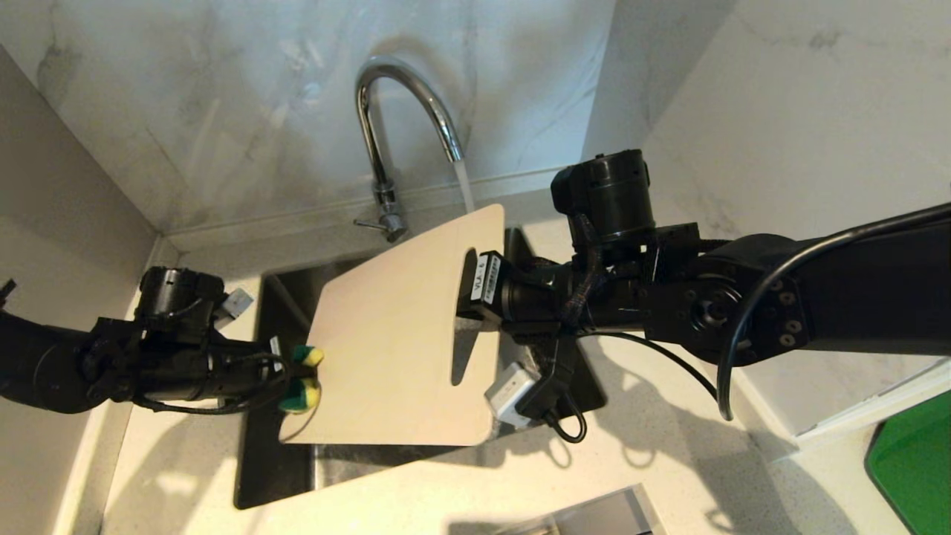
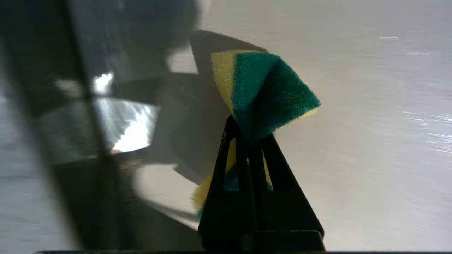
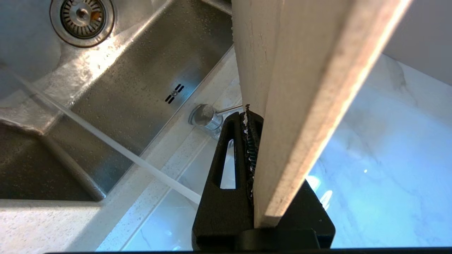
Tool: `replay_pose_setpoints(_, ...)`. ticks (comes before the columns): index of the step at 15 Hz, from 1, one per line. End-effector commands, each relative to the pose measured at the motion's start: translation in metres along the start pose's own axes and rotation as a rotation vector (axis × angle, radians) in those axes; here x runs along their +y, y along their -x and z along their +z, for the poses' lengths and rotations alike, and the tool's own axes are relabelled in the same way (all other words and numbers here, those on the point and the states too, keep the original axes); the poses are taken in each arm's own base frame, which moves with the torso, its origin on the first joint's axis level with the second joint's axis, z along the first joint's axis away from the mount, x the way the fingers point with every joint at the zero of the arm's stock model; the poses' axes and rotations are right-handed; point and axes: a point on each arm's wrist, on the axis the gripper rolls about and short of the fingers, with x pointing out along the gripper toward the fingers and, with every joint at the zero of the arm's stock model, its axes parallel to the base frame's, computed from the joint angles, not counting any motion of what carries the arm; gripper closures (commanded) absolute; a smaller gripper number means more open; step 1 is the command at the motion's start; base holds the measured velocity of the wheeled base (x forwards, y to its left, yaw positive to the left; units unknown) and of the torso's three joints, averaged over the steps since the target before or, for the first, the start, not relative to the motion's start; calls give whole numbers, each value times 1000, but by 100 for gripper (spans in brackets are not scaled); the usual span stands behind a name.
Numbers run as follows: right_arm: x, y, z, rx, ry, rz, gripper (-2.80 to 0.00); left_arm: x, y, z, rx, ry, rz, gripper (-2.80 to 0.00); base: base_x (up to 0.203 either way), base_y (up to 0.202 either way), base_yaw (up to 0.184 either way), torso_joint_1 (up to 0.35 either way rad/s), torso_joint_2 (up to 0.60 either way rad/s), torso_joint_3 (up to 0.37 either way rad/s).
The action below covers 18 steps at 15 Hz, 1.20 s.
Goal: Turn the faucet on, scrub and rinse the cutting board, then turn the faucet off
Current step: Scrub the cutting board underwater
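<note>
Water (image 1: 463, 184) runs from the chrome faucet (image 1: 380, 119), whose thin lever (image 1: 368, 222) sticks out at its base. The cream cutting board (image 1: 386, 342) is held tilted over the sink (image 1: 275, 461). My right gripper (image 1: 469, 293) is shut on the board's edge beside the slot handle. In the right wrist view the board (image 3: 300, 88) stands edge-on in that gripper (image 3: 256, 123), and the stream (image 3: 106, 141) crosses beside it. My left gripper (image 1: 293, 375) is shut on a green-and-yellow sponge (image 1: 306, 397) at the board's left edge. The left wrist view shows the sponge (image 2: 263, 91) pinched in the gripper (image 2: 252, 141) against the board (image 2: 370, 141).
The steel sink has its drain (image 3: 82, 16) at the bottom, and the faucet base (image 3: 204, 116) stands on the counter behind it. Pale counter (image 1: 669, 446) surrounds the sink, with marble walls behind. A green object (image 1: 917, 461) lies at the far right. A metal item (image 1: 587, 516) sits at the counter's near edge.
</note>
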Motion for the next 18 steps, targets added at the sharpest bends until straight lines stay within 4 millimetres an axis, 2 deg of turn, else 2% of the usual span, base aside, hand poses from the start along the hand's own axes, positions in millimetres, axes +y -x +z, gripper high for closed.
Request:
replay_pose_setpoints(1, 0, 1, 0, 1, 15, -3, 0, 23, -11, 0, 10, 10, 47, 0, 0, 0, 0, 0, 0, 0)
replay_pose_setpoints(5, -2, 5, 1, 3, 16, -4, 0, 54, -12, 9, -27, 1, 98, 0, 0, 0, 0, 0, 0, 0)
replay_pose_setpoints(7, -1, 4, 2, 0, 14, -2, 0, 60, -7, 14, -49, 4, 108, 0, 0, 0, 0, 0, 0, 0)
replay_pose_setpoints(10, -1, 4, 1, 1, 15, -3, 0, 46, 18, 26, -127, -16, 71, 0, 0, 0, 0, 0, 0, 0)
replay_pose_setpoints(13, -2, 5, 1, 5, 17, -5, 0, 21, 57, 52, -217, -38, 35, 0, 0, 0, 0, 0, 0, 0)
replay_pose_setpoints(18, -3, 8, 2, 6, 17, -6, 0, 24, 92, 91, -330, -12, 69, 0, 0, 0, 0, 0, 0, 0)
